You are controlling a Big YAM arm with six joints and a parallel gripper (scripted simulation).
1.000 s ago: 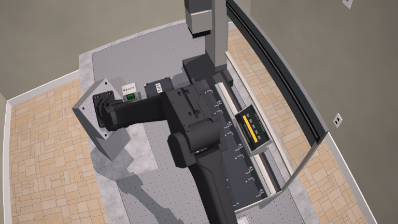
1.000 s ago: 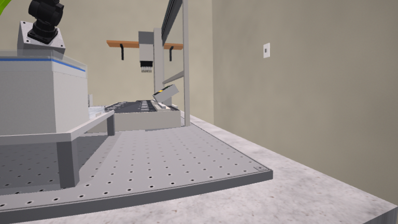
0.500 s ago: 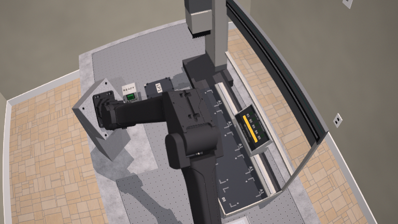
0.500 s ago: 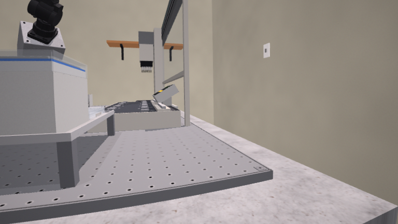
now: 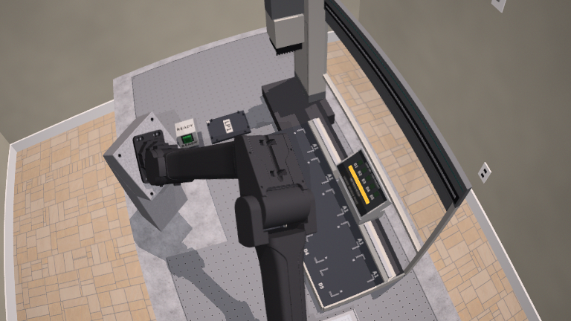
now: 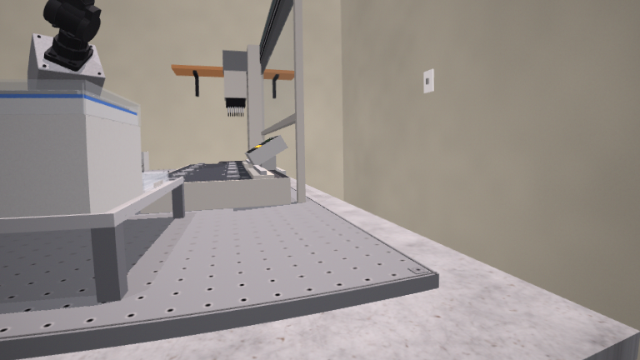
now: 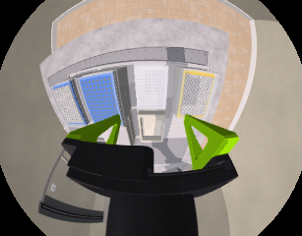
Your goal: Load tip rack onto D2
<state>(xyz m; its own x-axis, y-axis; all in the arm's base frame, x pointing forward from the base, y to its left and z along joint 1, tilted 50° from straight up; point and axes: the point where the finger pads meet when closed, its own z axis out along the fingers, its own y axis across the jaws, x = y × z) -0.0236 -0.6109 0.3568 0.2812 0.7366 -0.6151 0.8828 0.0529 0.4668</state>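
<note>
My gripper is open and empty, its green fingers spread wide high above the SHELF. In the wrist view several items stand side by side on the SHELF. At the left is a blue-rimmed rack with a pale grey field. Beside it is a rack showing a plain blue plate. A pale white-grey item lies straight ahead between my fingers. A yellow-rimmed rack stands at the right. A covered rack with a blue band shows in the exterior view. Deck position D2 is bare.
The arm reaches over the deck's near edge and hides part of D1 to D3. The READY key and the LP1 station stand behind the base. The pipetting head hangs at the deck's far end, and a display panel stands beside the deck.
</note>
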